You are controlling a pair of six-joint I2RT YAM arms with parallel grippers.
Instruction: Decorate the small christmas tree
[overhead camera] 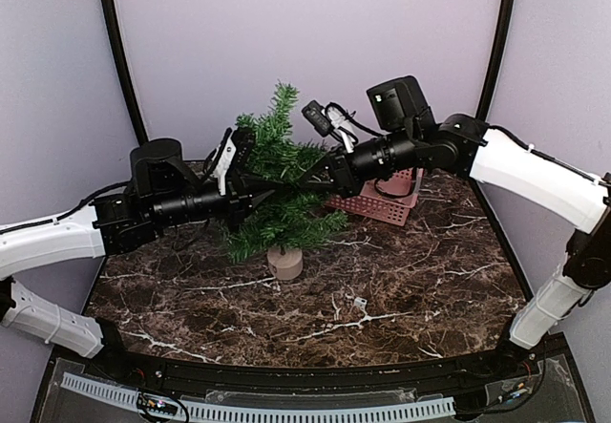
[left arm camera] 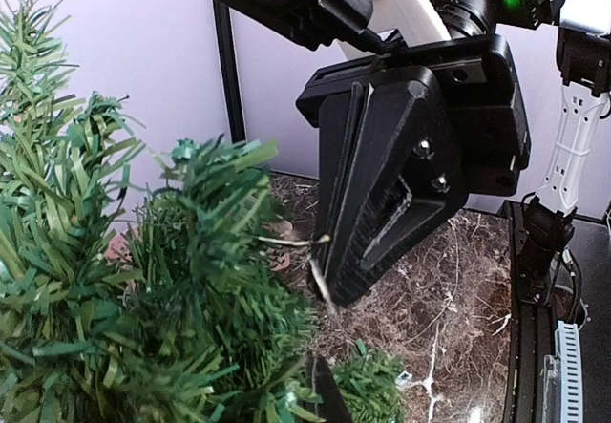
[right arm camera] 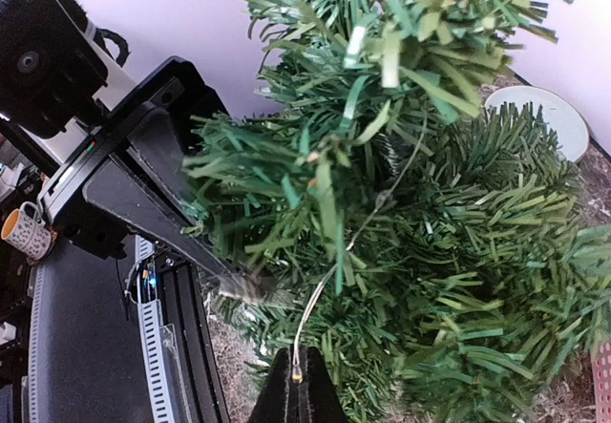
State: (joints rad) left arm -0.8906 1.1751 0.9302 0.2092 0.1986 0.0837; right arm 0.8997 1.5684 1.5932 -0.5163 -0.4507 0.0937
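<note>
The small christmas tree (overhead camera: 277, 208) stands on its tan base (overhead camera: 284, 263) at the middle of the marble table, and both arms reach into its branches from either side. My right gripper (overhead camera: 307, 183) (right arm camera: 298, 385) is shut on a thin pale wire (right arm camera: 315, 308) with a small bead pinched at its tips. The wire runs up into the needles. In the left wrist view that wire (left arm camera: 286, 243) leaves the right gripper's tips (left arm camera: 329, 285) and goes into the tree (left arm camera: 143, 280). My left gripper (overhead camera: 284, 190) (left arm camera: 325, 392) is shut, its tip buried among the branches. Whether it holds anything is hidden.
A pink basket (overhead camera: 387, 205) sits behind the right arm at the back right of the table. A white round dish (right arm camera: 546, 119) shows behind the tree in the right wrist view. Black frame posts rise at both back corners.
</note>
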